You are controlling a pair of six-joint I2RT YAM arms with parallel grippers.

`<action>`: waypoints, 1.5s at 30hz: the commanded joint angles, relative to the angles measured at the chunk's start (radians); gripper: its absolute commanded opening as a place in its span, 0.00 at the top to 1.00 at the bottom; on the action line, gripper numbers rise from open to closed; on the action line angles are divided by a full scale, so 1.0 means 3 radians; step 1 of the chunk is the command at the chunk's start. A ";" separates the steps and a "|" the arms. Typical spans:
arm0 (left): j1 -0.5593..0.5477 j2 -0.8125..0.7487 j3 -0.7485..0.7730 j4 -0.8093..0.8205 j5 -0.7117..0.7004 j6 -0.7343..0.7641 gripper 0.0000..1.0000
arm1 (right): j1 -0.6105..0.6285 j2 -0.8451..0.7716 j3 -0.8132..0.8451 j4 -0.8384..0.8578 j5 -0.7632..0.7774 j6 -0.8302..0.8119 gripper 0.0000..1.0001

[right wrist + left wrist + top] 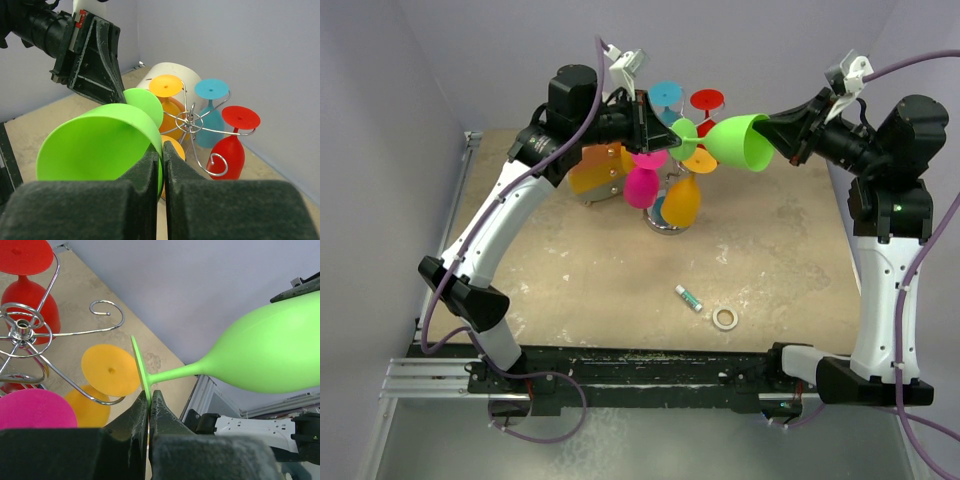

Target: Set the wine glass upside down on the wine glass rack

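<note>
Count for your log: one green wine glass (740,143), held in the air by two arms at once. It lies on its side, foot to the left and bowl mouth to the right, beside the top of the wine glass rack (22,330) and not hung on it.

Left gripper (149,401): jaws nearly together, pinching the rim of the glass's foot edge-on. Right gripper (162,150): jaws narrow, clamped over the rim of the bowl, one finger inside and one outside.

On the rack you can count five glasses hanging upside down: one red glass (231,150), one cyan glass (210,117), two orange glasses (110,369), one magenta glass (642,187). A further orange patch shows low behind the green bowl in the right wrist view; it is one of the two orange glasses.

One white round box (175,70) stands behind the rack. On the worktop (570,260), well apart from the rack: one small tube (688,297) and one tape roll (724,318), near each other.
</note>
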 commanded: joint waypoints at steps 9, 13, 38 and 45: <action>0.0319 -0.0295 0.0080 0.0025 -0.0332 0.0361 1.00 | 0.0021 -0.0033 0.0045 -0.0277 0.0044 -0.0242 0.38; 0.0480 -0.0362 0.0183 -0.0017 -0.0547 0.0538 1.00 | 0.0016 -0.0089 0.0043 -0.0480 0.0184 -0.0363 0.29; -0.0932 0.0109 0.1132 -0.0171 -0.2624 0.3364 1.00 | -0.0624 0.0118 -0.1216 0.0105 0.1887 -0.0659 0.27; -0.1405 0.0575 0.1429 -0.0081 -0.2893 0.4048 1.00 | -0.0772 0.0123 -0.1403 0.0232 0.1964 -0.0598 0.27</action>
